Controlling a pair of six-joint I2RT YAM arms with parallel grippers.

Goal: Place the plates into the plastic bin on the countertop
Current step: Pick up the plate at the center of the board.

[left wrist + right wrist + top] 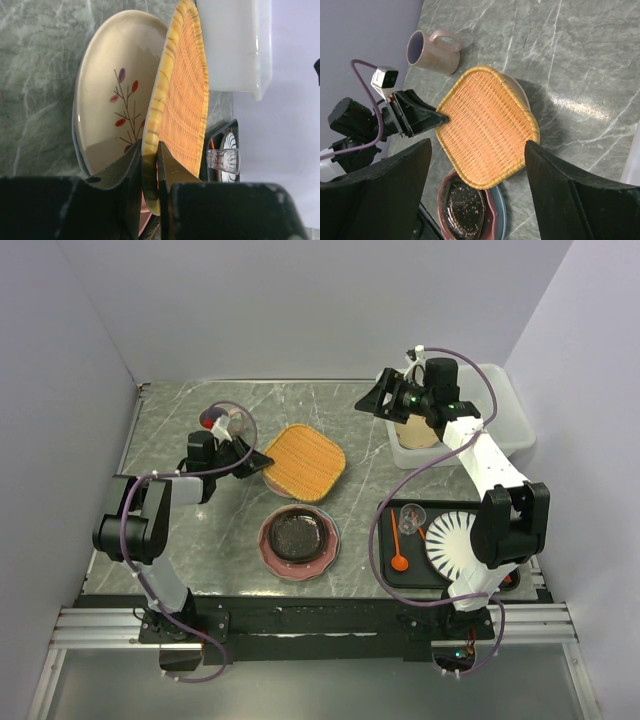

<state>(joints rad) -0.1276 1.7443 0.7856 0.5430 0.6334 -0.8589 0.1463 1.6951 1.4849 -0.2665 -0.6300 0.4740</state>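
Where the left gripper (149, 150) is clamped, its two fingers pinch the rim of the orange plate (185, 100), one finger on each face. That plate is tilted, its gripped edge raised off the floral plate (112, 95) beneath it. Left arm: elbow raised by the left edge of the countertop (350, 420), forearm reaching right.

Right gripper (378, 400): fingers spread wide, holding nothing, hovering just left of the bin (510, 415), which sits at the far right corner with a tan dish inside. Right arm: stretched forward, wrist turned left.

Nearer the bases, a black speckled plate (298, 537) rests in a pink plate (270, 550).
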